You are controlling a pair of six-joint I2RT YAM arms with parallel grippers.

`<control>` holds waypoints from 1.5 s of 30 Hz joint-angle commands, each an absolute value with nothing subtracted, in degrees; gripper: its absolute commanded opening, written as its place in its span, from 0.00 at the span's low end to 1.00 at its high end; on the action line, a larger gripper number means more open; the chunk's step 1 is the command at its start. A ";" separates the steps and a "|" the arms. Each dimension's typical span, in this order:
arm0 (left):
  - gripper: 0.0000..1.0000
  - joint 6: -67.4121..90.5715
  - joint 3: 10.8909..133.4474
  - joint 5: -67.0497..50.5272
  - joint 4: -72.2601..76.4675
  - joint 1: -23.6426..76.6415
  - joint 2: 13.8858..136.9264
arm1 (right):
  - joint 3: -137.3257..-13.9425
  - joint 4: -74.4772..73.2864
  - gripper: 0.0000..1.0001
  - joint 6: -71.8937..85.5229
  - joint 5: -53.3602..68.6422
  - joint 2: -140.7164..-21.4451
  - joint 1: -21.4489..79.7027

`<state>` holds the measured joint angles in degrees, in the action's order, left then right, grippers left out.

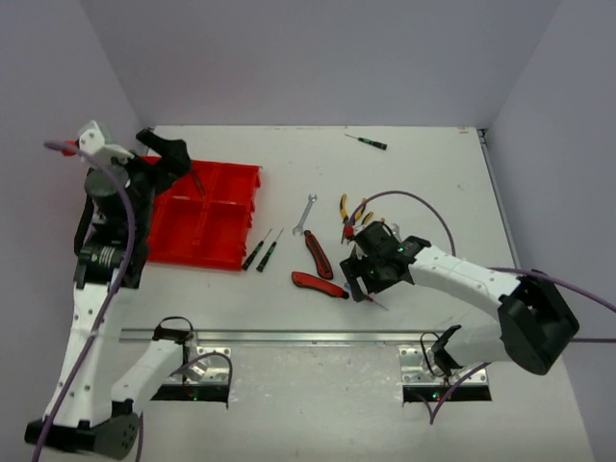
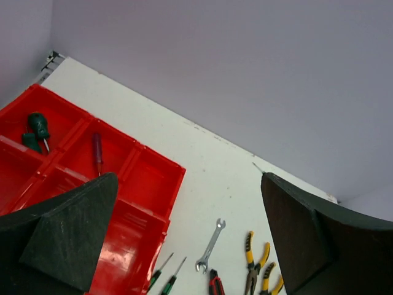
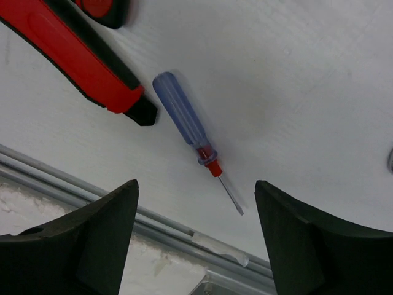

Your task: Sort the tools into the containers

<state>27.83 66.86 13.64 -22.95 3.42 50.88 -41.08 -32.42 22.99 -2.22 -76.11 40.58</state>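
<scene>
Our left arm is reared up over the glossy red plastic tray [image 2: 153, 178] at the left edge of the table [image 1: 414, 192], with the left gripper [image 2: 187, 178] tilted down, jaws wide apart and empty. Our right arm reaches low, the right gripper [image 3: 196, 184] hanging over a blue screwdriver [image 3: 184, 120] with a translucent rounded handle. It lies flat near the near edge, beside a red-and-black knife [image 3: 73, 49]. Jaws apart, touching nothing.

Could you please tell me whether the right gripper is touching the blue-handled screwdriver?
Apart. The right wrist view shows the right gripper open over the blue-handled screwdriver, with bare white table visible between the tool and each finger.
</scene>
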 commanded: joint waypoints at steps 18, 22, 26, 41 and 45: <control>1.00 28.48 41.27 -7.30 -17.95 3.40 41.73 | -43.48 -28.74 0.01 22.81 -8.46 -90.06 43.36; 1.00 29.27 39.06 -11.30 -15.34 3.43 42.35 | -42.92 -29.55 0.00 23.71 -9.37 -85.77 43.36; 1.00 31.60 38.02 -21.60 -11.72 3.60 44.45 | -42.89 -31.14 0.00 24.61 -7.75 -79.03 43.42; 0.85 52.29 31.67 -30.25 34.48 33.59 62.44 | -39.33 -3.07 0.00 26.99 31.20 -57.59 43.42; 0.64 52.45 33.34 -29.62 36.38 37.34 65.73 | -39.81 -1.85 0.00 26.81 31.78 -57.13 43.42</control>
<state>50.93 29.97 -29.78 27.34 33.91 63.23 -39.66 -8.13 26.28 27.49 -58.44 43.31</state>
